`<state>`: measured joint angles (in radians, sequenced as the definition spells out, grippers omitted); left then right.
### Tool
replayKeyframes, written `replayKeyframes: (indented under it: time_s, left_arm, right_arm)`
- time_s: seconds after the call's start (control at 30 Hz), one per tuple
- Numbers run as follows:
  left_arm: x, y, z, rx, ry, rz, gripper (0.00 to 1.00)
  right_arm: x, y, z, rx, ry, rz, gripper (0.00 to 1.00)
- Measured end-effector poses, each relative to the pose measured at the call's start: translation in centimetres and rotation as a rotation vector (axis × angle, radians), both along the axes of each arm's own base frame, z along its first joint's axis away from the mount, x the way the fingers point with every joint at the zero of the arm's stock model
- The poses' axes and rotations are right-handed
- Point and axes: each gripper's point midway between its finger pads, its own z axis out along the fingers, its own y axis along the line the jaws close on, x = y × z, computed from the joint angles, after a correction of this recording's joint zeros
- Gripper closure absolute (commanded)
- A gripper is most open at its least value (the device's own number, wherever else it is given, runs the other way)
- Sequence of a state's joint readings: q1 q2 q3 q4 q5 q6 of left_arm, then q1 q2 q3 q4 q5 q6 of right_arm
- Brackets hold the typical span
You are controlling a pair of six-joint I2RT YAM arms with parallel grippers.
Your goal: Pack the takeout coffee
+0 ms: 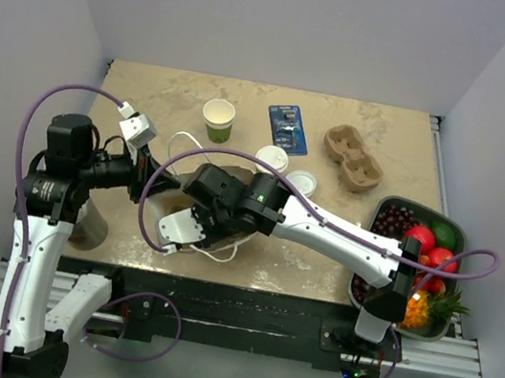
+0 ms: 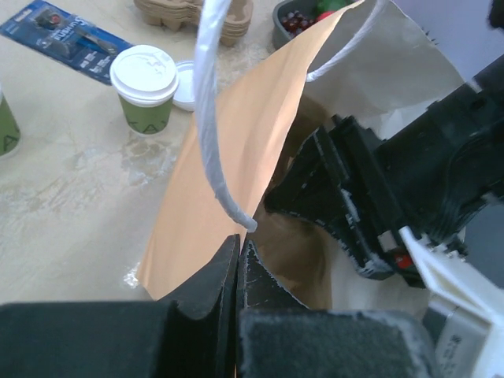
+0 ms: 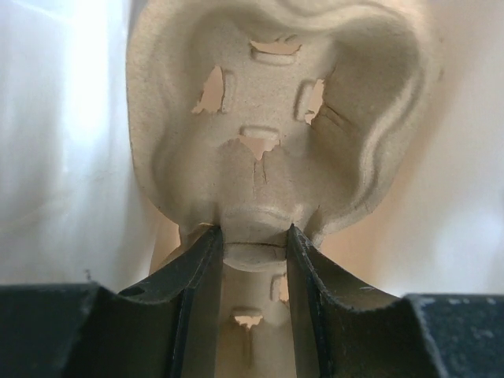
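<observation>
pulp cup carrier [image 3: 268, 150], pinched by right gripper [image 3: 253, 233]

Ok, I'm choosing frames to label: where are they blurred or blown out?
Left wrist: left gripper's fingers and white bag handle blurred, lidded coffee cup sharp. Right wrist: glare whitens the left side, pulp cup carrier clear. Top external: evenly lit.

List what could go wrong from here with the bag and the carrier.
1. The left gripper pinches only the thin edge of the paper bag; a slip could let the mouth collapse.
2. The right gripper holds the cup carrier by one narrow ridge, so it might tilt and land crooked.
3. The takeout coffee stands near the bag; a tug on the bag could topple it.
</observation>
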<state>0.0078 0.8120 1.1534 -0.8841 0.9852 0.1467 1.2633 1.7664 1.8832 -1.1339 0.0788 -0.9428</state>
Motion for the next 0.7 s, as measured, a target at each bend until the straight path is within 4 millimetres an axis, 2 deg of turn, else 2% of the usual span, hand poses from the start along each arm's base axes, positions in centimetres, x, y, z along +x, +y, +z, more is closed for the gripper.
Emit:
replayKeyframes:
  time_s: [0.2,0.4,0.63,0.7]
  left_arm:
    - [-0.3,-0.6,-0.7,-0.05,0.085,-0.028,1.0]
    - [-0.3,-0.5,-1.4,-0.043,0.143,-0.017,1.0]
    - [-0.7,-0.2,-1.4,-0.024,0.155,-0.003,1.0]
    - [-0.6,-0.2,-1.5,-0.024,0.161,-0.002,0.86]
  right_arm:
    - [-0.5,0.0,-1.9,-0.063,0.053,0.002,1.0]
    - [-0.8,-0.4,-2.3,-0.058,0.1,-0.089,1.0]
    - [-0.5,-0.6,-2.4,-0.043,0.133,-0.147,1.0]
    - [-0.1,-0.8,-2.7,-0.047,0.138,-0.15,1.0]
